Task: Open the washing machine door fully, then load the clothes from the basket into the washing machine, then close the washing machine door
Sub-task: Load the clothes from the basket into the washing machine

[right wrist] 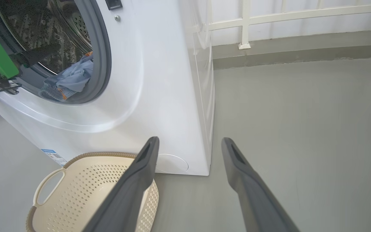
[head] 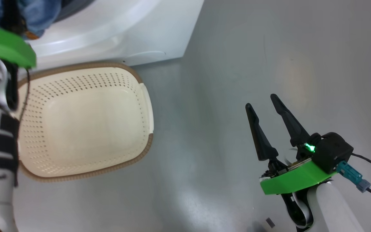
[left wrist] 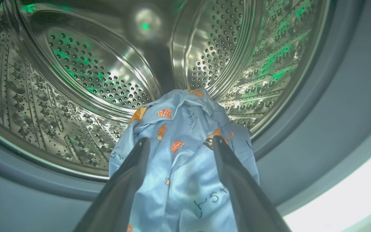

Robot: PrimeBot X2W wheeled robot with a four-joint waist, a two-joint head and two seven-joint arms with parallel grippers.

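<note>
Clothes (left wrist: 179,161) lie in the mouth of the washing machine (right wrist: 159,96), the basket (head: 76,84) holds none, and the door is not yet shut.
A light-blue printed garment lies between the left gripper's (left wrist: 181,139) spread fingers, not pinched. Loading doesn't look finished, so pushing the garment further in, drawing that arm out and closing the door are left. The right gripper (head: 261,100) hangs spread over the floor (head: 237,64), beside the basket. The machine's small blue label (right wrist: 52,155) is too small to read, and the dark scribbles on the cloth are illegible.

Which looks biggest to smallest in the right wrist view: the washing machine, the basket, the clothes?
1. washing machine
2. basket, partly cut off and near the lens, so its look is flattered
3. clothes, a small bundle
</note>
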